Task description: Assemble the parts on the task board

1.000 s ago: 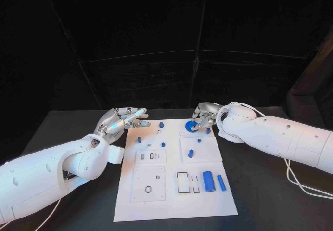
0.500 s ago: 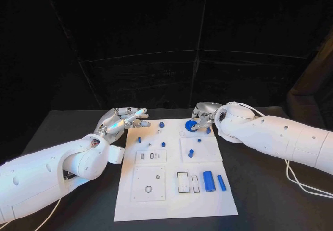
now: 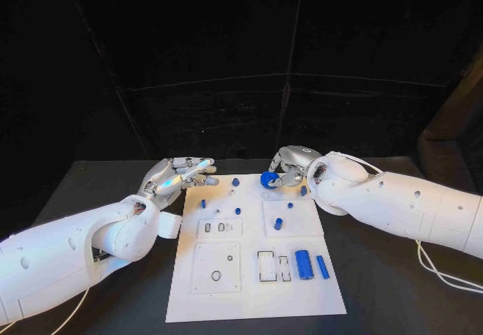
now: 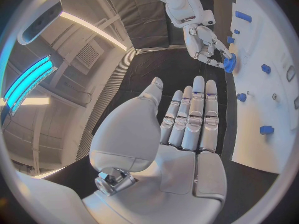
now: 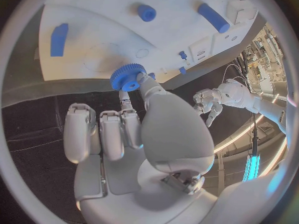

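The white task board (image 3: 252, 293) lies in the middle of the black table. My right hand (image 3: 288, 166) hovers over the board's far edge and pinches a blue gear (image 3: 269, 179) (image 5: 127, 77) (image 4: 229, 63) between thumb and a finger. My left hand (image 3: 181, 172) (image 4: 187, 119) floats beside the board's far left corner, fingers straight and close together, holding nothing. Small blue pegs (image 3: 237, 210) stand in the board's far half. A blue cylinder (image 3: 302, 264) and a slimmer blue bar (image 3: 321, 266) lie near the board's right edge.
Black table (image 3: 382, 293) surrounds the board on every side. The board shows rectangular slots (image 3: 266, 266) and round holes (image 3: 216, 276) in its near half. A white cable (image 3: 433, 269) trails off my right arm at the right side.
My right hand has carried the gear a little to the left and farther back over the board's far edge. The left hand has stayed put.
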